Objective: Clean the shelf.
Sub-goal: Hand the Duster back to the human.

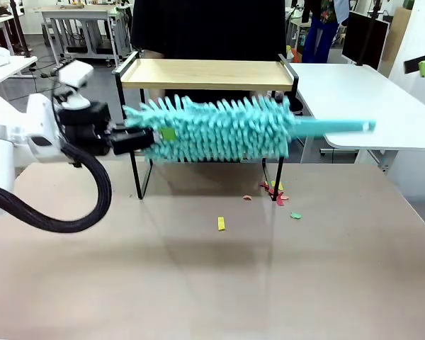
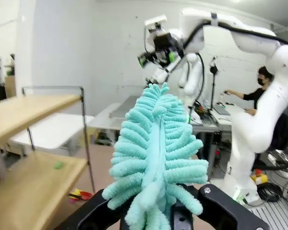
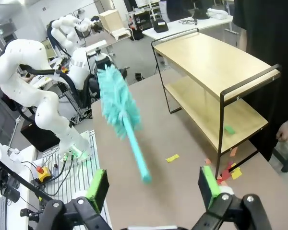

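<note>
The shelf (image 1: 205, 74) stands at the table's far side, with two wooden boards in a black frame; the boards also appear at the left of the left wrist view (image 2: 31, 109) and from above in the right wrist view (image 3: 216, 62). My left gripper (image 1: 133, 140) is shut on the fluffy end of a teal duster (image 1: 219, 129), which lies level across the front of the lower board, its handle pointing right. In the left wrist view the duster (image 2: 156, 148) rises from between the fingers. My right gripper (image 3: 153, 184) is open and empty, high above the table's right side.
Paper scraps lie on the table near the shelf's right front leg: yellow (image 1: 221, 224), green (image 1: 295, 215), red (image 1: 271, 189). A green scrap (image 3: 229, 129) rests on the lower board. A person in black (image 1: 205, 28) stands behind the shelf.
</note>
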Robot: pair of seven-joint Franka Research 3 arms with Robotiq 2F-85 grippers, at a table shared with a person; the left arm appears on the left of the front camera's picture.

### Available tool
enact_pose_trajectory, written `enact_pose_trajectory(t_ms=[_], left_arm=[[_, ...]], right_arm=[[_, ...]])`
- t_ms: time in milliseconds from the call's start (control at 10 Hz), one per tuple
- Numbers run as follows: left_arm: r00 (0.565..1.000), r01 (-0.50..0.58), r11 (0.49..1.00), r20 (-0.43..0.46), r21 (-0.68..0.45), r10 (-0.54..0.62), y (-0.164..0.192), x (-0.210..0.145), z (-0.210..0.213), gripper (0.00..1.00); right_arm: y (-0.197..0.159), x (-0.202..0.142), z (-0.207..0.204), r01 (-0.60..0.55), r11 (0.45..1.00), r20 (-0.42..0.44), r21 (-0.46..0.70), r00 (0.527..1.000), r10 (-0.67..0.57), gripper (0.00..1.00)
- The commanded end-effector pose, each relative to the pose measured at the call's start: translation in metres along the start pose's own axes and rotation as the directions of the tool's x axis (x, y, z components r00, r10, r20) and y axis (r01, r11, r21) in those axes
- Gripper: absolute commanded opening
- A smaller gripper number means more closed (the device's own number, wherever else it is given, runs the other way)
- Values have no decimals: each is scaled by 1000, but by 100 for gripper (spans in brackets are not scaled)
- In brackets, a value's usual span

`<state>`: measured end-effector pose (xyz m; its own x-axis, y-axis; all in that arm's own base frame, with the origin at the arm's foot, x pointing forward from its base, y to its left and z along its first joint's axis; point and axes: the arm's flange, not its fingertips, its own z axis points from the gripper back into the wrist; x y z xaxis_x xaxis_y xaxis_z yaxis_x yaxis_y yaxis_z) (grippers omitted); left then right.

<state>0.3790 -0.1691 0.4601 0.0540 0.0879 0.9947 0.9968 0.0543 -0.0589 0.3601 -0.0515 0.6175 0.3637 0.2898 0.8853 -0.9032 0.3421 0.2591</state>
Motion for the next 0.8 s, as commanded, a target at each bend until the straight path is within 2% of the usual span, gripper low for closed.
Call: enact_pose_trajectory(t_ms=[0,200,300,500,700], left_arm=[[996,38,992,76,119,-47,-1,40,9,17],[983,97,955,126,282,-137,2,82,31,17],[973,134,910,125,393,-197,3,99,44,17],[959,163,809,101,564,-264,4,126,75,17],[954,156,663,62,732,-292,5,147,113,17]], right_arm=[[-1,0,2,-22,1000,15,4,1000,22,100],[-1,0,2,-22,1000,15,4,1000,22,100],[-1,0,2,-22,1000,15,4,1000,22,100],[-1,0,2,-22,1000,15,4,1000,22,100],[-1,0,2,-22,1000,15,4,1000,22,100]])
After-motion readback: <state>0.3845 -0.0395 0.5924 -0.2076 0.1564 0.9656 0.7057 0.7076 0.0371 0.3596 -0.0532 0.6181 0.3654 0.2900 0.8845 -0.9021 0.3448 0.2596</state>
